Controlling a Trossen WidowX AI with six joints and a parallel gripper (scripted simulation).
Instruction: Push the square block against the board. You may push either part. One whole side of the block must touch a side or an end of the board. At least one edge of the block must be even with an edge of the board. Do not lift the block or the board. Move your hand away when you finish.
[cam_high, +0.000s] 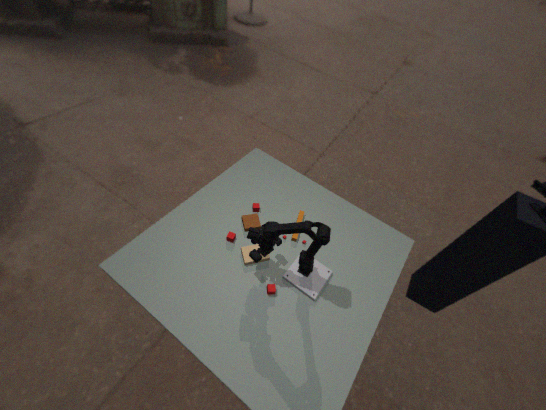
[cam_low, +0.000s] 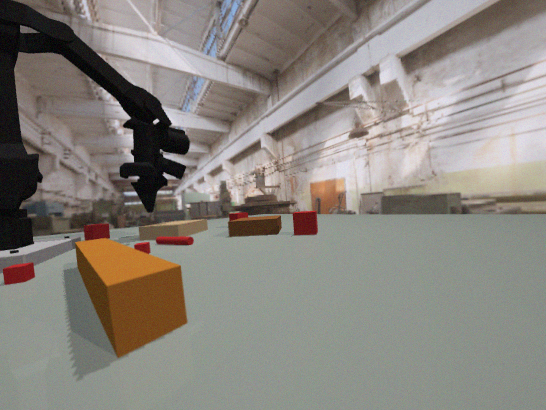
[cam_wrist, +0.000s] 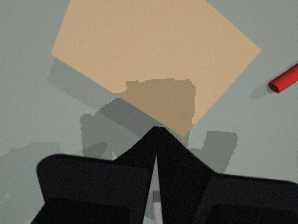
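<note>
The square block, brown (cam_high: 250, 221) (cam_low: 255, 227), lies flat, apart from the board. The board, pale tan (cam_high: 248, 253) (cam_low: 172, 229) (cam_wrist: 150, 40), is wider and also lies flat; the arm partly covers it in the top view. A strip of mat shows between the two. My gripper (cam_high: 266, 250) (cam_low: 150, 210) (cam_wrist: 158, 132) is shut and empty, pointing down. Its tips are above the mat level, close by one corner of the board in the wrist view, with its shadow across that corner. Contact with the board does not show.
Red cubes (cam_high: 256, 206) (cam_high: 231, 237) (cam_high: 271, 288) stand around the two parts. A red cylinder (cam_low: 175, 240) (cam_wrist: 286, 78) lies beside the board. An orange bar (cam_high: 300, 218) (cam_low: 145, 300) and small red pieces (cam_high: 304, 242) (cam_low: 19, 273) lie nearer the arm's base (cam_high: 314, 285).
</note>
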